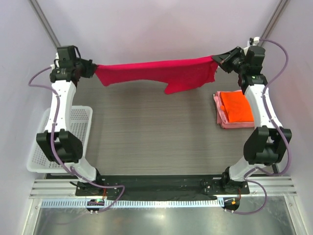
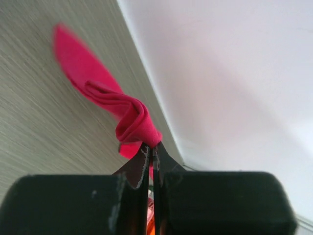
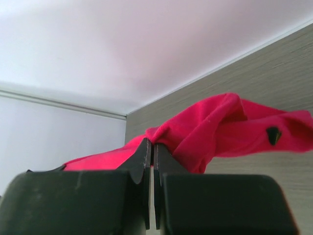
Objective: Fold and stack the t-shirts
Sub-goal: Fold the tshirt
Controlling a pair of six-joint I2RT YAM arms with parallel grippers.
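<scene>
A grey wood-grain worktop point(image 1: 146, 142) lay between pale, plain walls point(image 1: 156, 24), and both arms reached toward its far edge.

The left gripper point(image 1: 94, 68) had its jaws pressed together on one end of the crimson-magenta t-shirt point(image 1: 161, 73). In the left wrist view the cloth bunched into a twisted roll right at the fingertips and trailed away above the worktop. The right gripper point(image 1: 216, 58) was clamped just as tightly on the opposite end. Its wrist view showed a thick fold of the same fabric spilling out beside the closed fingertips, with a small dark mark point(image 3: 273, 135) on the cloth.

Between the two grippers the shirt hung stretched as a long band above the far part of the worktop. Its upper edge sagged slightly in the middle, and a loose flap drooped lower, right of centre. Whether the flap's tip touched the surface could not be told.

Farther out, by the right arm, the orange t-shirt point(image 1: 235, 106) lay folded into a neat rectangle on top of the pale pink t-shirt point(image 1: 219, 116). The pink shirt was also folded, and its edges showed along the left and near sides of the stack. The right arm hid part of the stack. A white mesh basket point(image 1: 80, 117) sat at the worktop's left edge, partly behind the left arm.
</scene>
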